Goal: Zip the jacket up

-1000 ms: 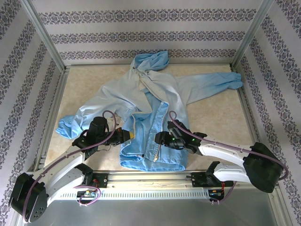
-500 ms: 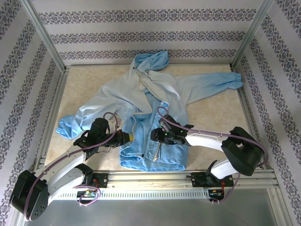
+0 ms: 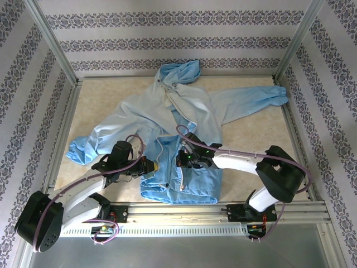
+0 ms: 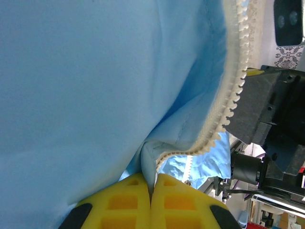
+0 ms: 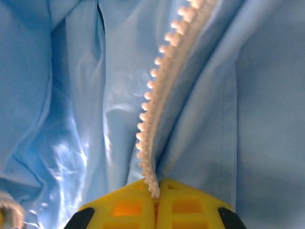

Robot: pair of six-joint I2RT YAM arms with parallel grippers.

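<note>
Enclosure: striped floral wallpaper (image 3: 167, 44) closed in three sides beyond both arms.
Table: a beige tabletop (image 3: 251, 139) spread ahead of the claws and out to either side.
Jacket: the light-blue hooded jacket (image 3: 184, 106) lay front-up, with the hood far ahead of the claws, the sleeves flung wide to both sides and the hem behind them, nearest the arm bases.
Zipper strip: the pale toothed zipper strip (image 5: 150, 119) ran straight away from the right claw's tips, its teeth unmeshed.
Left claw: the left claw (image 3: 150, 166) was pinched together on a fold of the jacket's front edge, with teeth curving just beside its tips.
Right claw: the right claw (image 3: 183, 161) was clamped on the zipper strip itself.
Change: within the last second the right claw had swung inward toward the left claw and had only just closed.
Meaning: the edges were probably being lined up. Nothing was zipped yet, and the slider could not be made out.
</note>
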